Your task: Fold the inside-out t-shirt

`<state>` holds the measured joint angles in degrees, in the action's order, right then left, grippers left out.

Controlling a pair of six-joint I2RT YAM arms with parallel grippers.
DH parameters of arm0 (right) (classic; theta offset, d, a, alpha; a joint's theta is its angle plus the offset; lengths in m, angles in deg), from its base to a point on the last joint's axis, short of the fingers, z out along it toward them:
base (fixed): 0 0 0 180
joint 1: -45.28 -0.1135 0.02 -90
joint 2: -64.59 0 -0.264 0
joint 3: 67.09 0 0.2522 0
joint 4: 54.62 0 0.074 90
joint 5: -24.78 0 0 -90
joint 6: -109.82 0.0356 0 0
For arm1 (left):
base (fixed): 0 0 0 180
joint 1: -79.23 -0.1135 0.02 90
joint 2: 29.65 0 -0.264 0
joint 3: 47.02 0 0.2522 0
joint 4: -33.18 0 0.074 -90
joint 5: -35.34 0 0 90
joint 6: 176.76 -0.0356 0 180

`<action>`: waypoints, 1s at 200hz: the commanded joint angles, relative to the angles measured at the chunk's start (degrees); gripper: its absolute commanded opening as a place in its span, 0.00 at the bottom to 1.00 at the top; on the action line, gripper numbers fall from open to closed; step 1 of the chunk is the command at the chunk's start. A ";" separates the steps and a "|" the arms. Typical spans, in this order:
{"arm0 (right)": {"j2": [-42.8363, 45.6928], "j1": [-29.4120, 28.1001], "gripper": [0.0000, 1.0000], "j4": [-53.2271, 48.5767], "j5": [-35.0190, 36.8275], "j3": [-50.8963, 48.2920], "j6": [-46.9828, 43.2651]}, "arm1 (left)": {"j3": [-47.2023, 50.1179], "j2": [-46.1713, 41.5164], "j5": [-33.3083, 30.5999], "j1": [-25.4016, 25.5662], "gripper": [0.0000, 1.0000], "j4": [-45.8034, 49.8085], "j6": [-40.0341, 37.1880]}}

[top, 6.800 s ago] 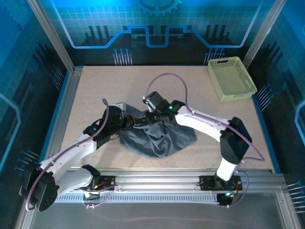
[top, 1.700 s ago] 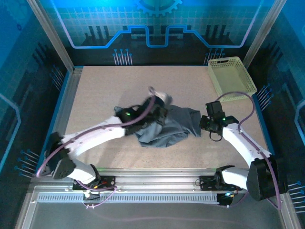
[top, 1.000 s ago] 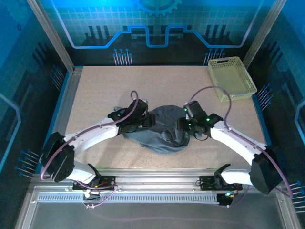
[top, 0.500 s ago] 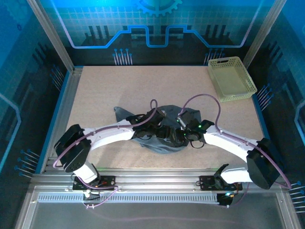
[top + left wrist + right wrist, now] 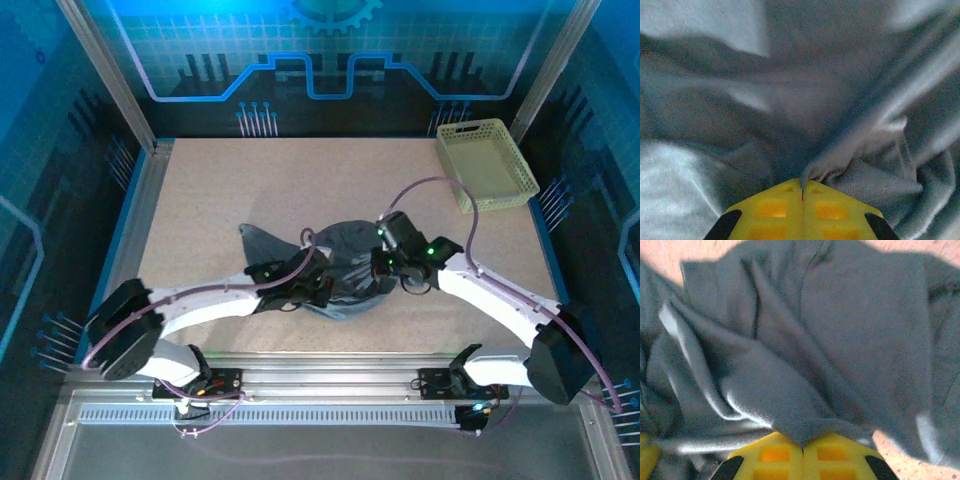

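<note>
I have the inside-out t-shirt (image 5: 345,250) bunched in a low heap near the middle of the worktop (image 5: 250,180), closer to its near edge than its far one. The heap sits directly between my two hands. The left hand (image 5: 318,285) bites in at its near-left side and the right hand (image 5: 385,268) at its right side, so neither arm is nearer. Both hands are shut, each pinching a ridge of cloth. On the left wrist camera a puckered fold runs out from between the yellow pads (image 5: 772,207), and on the right a rounded fold is caught the same way.

The heap has no clear long axis; one flap trails off toward the left edge. I judge that the next move is to let go with the right hand.

The fabric is a soft, matte slate-grey knit, deeply creased. The pale lattice basket (image 5: 487,165) stands well apart at the far right corner.
</note>
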<state>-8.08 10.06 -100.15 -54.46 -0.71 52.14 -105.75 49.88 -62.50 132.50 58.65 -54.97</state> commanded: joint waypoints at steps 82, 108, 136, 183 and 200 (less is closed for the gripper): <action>-0.21 0.55 0.42 -3.02 1.16 0.07 -4.40 | 9.36 -6.58 -1.48 -0.56 0.00 -13.45 1.18; 5.05 -4.96 0.40 -3.59 -2.69 -3.63 -3.13 | 10.40 -6.56 -0.32 -2.29 0.00 -15.83 1.88; 4.59 -8.47 0.38 3.82 -10.31 -7.79 1.81 | 11.17 -6.23 0.93 -2.65 0.00 -17.24 1.96; -3.89 -9.98 0.37 12.25 -11.44 -6.51 4.25 | 12.49 -6.93 1.65 -2.65 0.02 -17.66 2.76; -5.79 -10.07 0.37 13.82 -11.91 -5.69 4.55 | 12.71 -7.02 1.67 -2.65 0.03 -17.34 2.75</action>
<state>-11.75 0.62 -91.26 -64.71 -8.27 54.78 -93.93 43.17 -62.06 130.05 42.25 -52.94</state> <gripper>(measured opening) 0.374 0.052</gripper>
